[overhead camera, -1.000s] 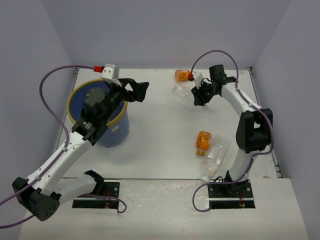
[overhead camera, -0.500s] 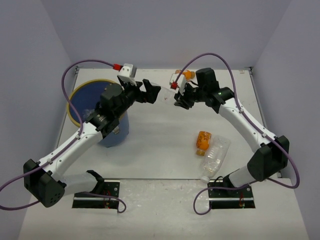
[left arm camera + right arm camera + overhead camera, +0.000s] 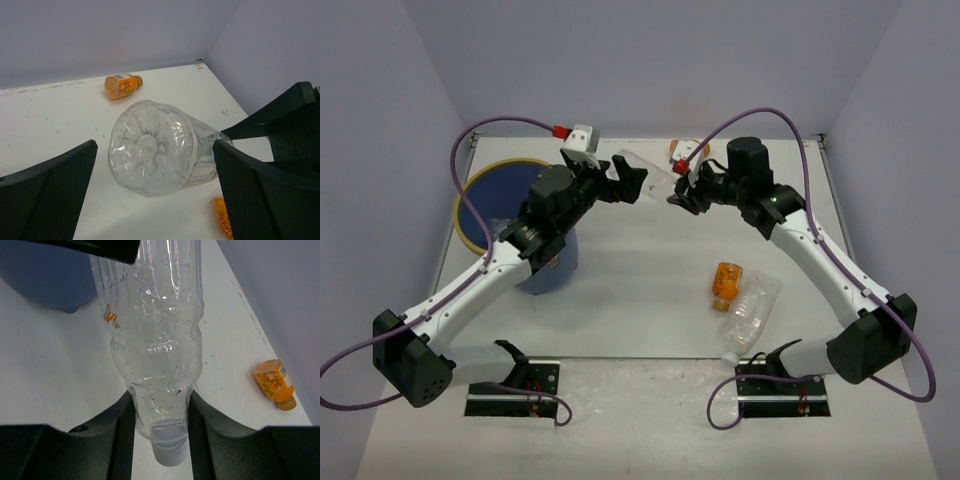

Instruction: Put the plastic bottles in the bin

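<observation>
Right wrist view: nearest, the right gripper (image 3: 160, 422) is clenched on the neck of the clear bottle (image 3: 152, 340), so its body reaches out to the other arm. Farther, the left gripper (image 3: 155, 187) stands wide apart on both sides of the base, I think to receive it. The bottle is transparent, ribbed, in the air over the table. Beyond is the blue bin (image 3: 45, 275).

Far centre crowded, middle of the table (image 3: 640, 265) open
The clear bottle (image 3: 648, 172) bridges both grippers, its base between the left gripper's (image 3: 628, 183) wide-spread fingers and its neck pinched by the right gripper (image 3: 678, 192). The left arm overhangs the bin's (image 3: 461, 215) right side. An orange bottle (image 3: 726, 281) and another clear bottle (image 3: 752, 310) block the near right.
</observation>
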Available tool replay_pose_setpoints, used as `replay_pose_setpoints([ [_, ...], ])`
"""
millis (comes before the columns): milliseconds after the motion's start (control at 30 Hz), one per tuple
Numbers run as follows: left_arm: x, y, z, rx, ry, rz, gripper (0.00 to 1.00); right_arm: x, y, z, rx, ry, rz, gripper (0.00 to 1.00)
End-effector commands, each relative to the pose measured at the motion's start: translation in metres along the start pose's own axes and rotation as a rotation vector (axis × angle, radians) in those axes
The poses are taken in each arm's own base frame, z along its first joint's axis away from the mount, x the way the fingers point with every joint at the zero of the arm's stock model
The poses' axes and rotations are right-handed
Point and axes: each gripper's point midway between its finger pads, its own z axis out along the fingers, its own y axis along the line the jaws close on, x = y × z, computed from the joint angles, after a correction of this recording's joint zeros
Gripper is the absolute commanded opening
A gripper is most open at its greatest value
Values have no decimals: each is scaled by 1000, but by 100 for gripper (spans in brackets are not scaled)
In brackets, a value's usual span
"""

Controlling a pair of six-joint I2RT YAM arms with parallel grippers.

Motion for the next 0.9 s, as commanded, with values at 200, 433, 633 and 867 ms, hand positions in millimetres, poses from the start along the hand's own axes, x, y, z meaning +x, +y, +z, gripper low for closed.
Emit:
replay_pose_setpoints([
  [200, -22, -28, 15, 125, -78, -33, 100, -44, 23, -10, -112, -176, -76, 0],
  [433, -17, -32, 20, 147, -61, -31, 49, -43, 22, -5, -119, -172, -68, 1],
  [633, -29, -25, 17, 103, -85, -20, 0, -39, 9, 6, -95, -129, -22, 67],
  [867, -83, 12, -7, -157, -185, 45, 0, -33, -7, 9, -13, -92, 12, 99],
])
